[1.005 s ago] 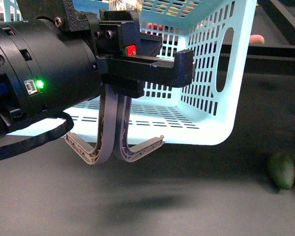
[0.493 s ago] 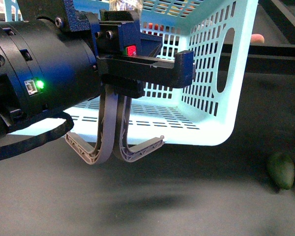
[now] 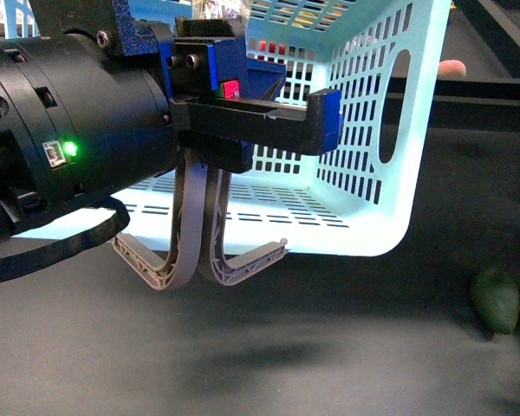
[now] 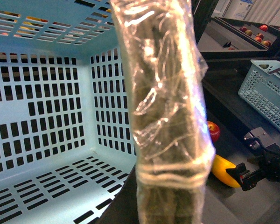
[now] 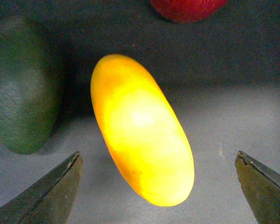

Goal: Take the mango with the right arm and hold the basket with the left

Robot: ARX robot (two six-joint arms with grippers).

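The mango (image 5: 140, 130), smooth and bright yellow, lies on the dark table between the spread fingers (image 5: 46, 196) of my right gripper (image 5: 157, 156), which is open and not touching it. The left wrist view shows the mango (image 4: 224, 170) beside the right gripper (image 4: 252, 175). The light blue slotted basket (image 3: 373, 173) stands behind my left gripper (image 3: 199, 264). Its curved grey fingers are shut together in front of the basket's near edge. One plastic-wrapped finger (image 4: 168, 116) fills the middle of the left wrist view, with the basket (image 4: 46, 116) behind it.
A dark green mango (image 3: 494, 299) lies on the table right of the basket, close beside the yellow one (image 5: 21, 102). A red apple (image 5: 186, 7) sits just beyond the mango. A second, grey-blue basket (image 4: 266, 93) stands further off.
The basket's upper right corner has shifted slightly left. The left gripper and the green mango stay where they were.
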